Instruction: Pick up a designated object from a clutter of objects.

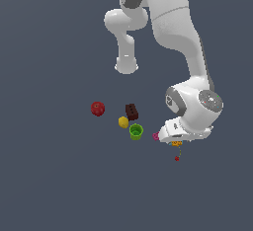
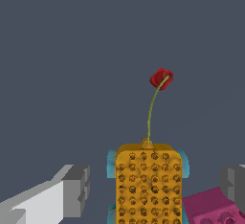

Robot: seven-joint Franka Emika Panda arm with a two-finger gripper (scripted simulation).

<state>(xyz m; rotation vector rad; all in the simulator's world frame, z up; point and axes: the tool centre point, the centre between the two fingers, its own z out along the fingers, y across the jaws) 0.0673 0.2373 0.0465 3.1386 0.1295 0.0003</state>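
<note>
At lower right of the exterior view, the gripper (image 1: 176, 141) hovers over the orange block (image 2: 148, 184), fingers (image 2: 75, 189) spread either side, ungrasped. Step: alignment. Next: descend, close, avoiding the pink brick (image 2: 210, 211).

The arm (image 1: 170, 22) is glossy white, built of rounded tubular links with dark grey bands at the joints. The wrist housing just above the orange block (image 1: 177, 143) bears a round grey cap with small green and red marks. In the wrist view, the fingers (image 2: 76, 190) are blocky white bars ending in grey pads.
</note>
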